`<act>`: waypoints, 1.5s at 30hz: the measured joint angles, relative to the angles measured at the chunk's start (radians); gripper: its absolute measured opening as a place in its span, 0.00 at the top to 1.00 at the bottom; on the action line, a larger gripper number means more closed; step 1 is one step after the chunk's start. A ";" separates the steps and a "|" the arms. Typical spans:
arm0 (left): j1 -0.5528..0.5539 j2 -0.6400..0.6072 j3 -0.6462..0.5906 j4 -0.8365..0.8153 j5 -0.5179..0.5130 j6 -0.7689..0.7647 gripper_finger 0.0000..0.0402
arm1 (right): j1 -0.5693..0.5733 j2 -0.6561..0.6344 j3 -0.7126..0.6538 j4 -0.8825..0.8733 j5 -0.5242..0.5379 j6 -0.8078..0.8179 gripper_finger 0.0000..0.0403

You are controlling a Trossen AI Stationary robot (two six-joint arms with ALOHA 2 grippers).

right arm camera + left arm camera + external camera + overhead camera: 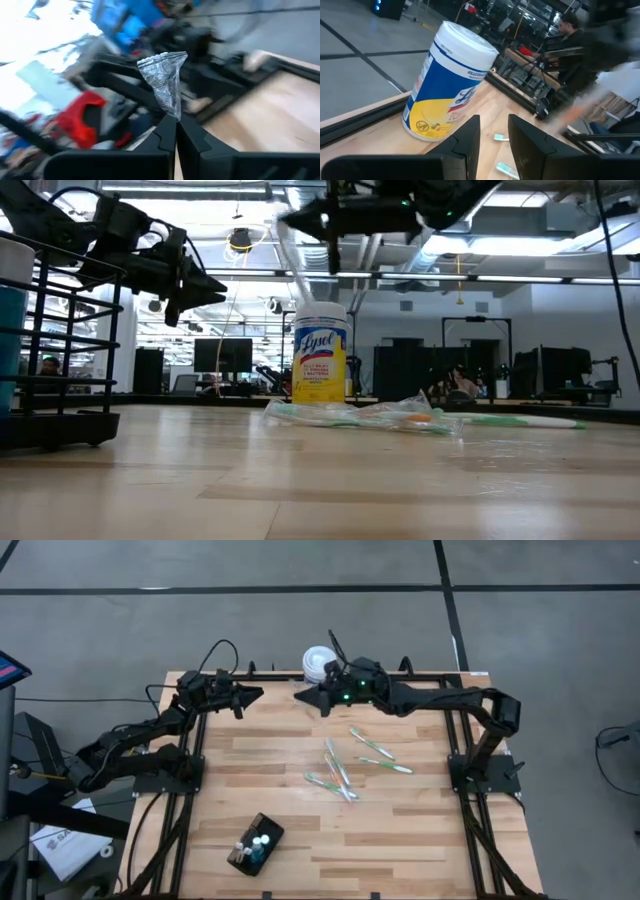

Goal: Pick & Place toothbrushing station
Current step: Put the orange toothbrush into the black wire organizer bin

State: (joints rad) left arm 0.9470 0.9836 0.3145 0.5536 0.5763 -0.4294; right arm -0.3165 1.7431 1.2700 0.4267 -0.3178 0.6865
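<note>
Nearest the low camera stands the small black rectangular toothbrushing station (60, 420), at the near-left of the pale wooden plank surface (420, 830). From above, the same holder (256, 843) lies near the front edge, left of centre, its long axis running diagonally from near-left to far-right, with small white and blue items seated in its top slots.

The left arm holds and the right arm moves quickly at the far edge, both well apart from the holder. The left gripper (248, 696) hovers at the far-left, jaws narrowly parted and empty; its wrist camera looks past them at a white-lidded round canister with a blue and yellow label (447, 82). The right gripper (306, 696) hangs near the far centre, beside that canister, jaws shut on a crinkled strip of clear plastic wrapper (164, 82).

Judgement: the holder lies toward the near side from both jaws, and the left arm is the nearer to it; a grasp would probably go best across the short side of the box.

Several green-and-white toothbrushes in clear wrappers (338, 772) lie scattered at mid-surface, between the arms and the holder's side.

The low view and both wrist views show what the right jaws hold. Only the overhead view gives the holder's orientation. Neither wrist view shows the holder at all.
</note>
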 joint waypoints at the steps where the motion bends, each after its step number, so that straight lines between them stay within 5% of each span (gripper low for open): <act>1: 0.000 0.000 0.000 0.002 -0.002 -0.001 0.76 | 0.007 0.018 0.015 0.034 -0.009 0.010 1.00; 10: 0.000 0.000 0.000 0.011 -0.005 -0.006 0.76 | 0.094 0.142 0.194 0.085 -0.085 0.027 1.00; 26: 0.000 0.000 0.000 0.020 0.064 0.039 0.76 | 0.290 0.388 0.513 0.087 0.052 0.054 1.00; 45: 0.000 0.000 0.000 0.014 0.077 0.058 0.76 | 0.411 0.350 0.616 0.128 0.167 0.004 1.00</act>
State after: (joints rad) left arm 0.9466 0.9836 0.3145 0.5680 0.6534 -0.3714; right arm 0.0947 2.0936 1.8858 0.5547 -0.1513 0.6909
